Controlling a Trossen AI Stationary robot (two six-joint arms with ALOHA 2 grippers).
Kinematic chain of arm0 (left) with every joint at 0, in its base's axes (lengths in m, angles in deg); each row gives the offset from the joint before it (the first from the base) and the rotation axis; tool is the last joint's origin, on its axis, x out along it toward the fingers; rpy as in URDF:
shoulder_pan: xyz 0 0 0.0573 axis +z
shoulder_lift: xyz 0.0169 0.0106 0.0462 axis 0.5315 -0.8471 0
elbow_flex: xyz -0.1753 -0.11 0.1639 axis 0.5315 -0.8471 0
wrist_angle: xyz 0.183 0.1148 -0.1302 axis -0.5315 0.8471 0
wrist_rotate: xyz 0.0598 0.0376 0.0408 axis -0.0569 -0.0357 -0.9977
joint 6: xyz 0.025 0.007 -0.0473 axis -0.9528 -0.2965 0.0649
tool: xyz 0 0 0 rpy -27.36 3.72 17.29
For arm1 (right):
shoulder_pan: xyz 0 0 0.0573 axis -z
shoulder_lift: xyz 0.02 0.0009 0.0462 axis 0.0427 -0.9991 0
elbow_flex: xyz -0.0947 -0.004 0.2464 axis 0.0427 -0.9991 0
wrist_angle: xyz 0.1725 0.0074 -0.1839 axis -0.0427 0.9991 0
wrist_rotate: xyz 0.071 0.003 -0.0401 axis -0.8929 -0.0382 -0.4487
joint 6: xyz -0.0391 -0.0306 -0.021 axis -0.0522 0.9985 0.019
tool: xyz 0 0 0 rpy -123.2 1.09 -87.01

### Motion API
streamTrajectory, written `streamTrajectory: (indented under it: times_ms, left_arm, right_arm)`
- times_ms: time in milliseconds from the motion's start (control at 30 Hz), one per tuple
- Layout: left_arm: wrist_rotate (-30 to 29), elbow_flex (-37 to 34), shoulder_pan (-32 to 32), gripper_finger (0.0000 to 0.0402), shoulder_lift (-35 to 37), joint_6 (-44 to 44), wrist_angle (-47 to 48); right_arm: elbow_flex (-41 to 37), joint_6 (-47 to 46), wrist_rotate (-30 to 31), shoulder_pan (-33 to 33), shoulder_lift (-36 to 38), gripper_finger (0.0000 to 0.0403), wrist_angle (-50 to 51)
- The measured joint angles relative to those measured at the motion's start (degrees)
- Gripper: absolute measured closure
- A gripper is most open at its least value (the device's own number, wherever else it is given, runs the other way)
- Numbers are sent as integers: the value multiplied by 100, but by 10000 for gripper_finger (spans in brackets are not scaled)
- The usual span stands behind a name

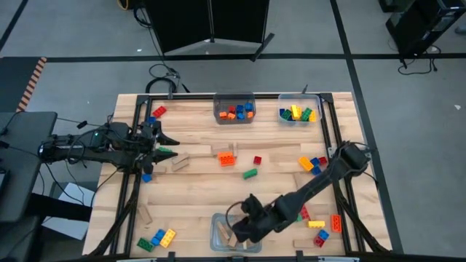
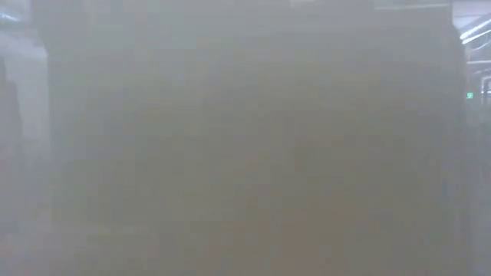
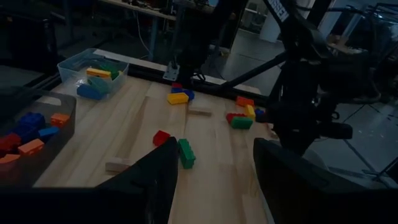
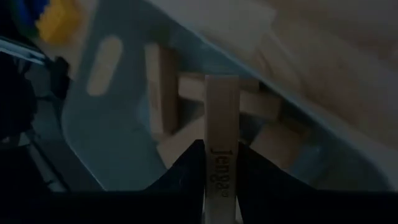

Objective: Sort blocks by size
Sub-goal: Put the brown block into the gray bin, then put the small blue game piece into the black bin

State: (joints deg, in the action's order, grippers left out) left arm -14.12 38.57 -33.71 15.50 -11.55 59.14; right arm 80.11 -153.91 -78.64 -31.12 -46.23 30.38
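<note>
Below, low view fogged; right gripper (image 4: 221, 186) around wooden block (image 4: 221, 124).

1. One word could be read: "Jenga", printed in dark letters along the face of a tan wooden block (image 4: 221, 146) in the right wrist view, the lettering running lengthwise toward 6 o'clock.
2. That block stood between the fingers of the right gripper (image 4: 221, 186), which pressed on its two long sides.
3. Nothing else carried writing clear enough to read.
</note>
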Motion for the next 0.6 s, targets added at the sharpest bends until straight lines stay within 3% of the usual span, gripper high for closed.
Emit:
streamTrajectory:
  times_ms: [333,467,600]
  left_arm:
    - [-2,0,-2,188,0,0,14]
    - [-20,0,0,188,0,0,14]
    - [-532,0,0,188,0,538,-3]
  right_arm:
    - [0,96,-124,-33,-71,239,-56]
    - [0,216,-139,-30,-1,231,11]
    - [0,839,-62,-28,243,238,148]
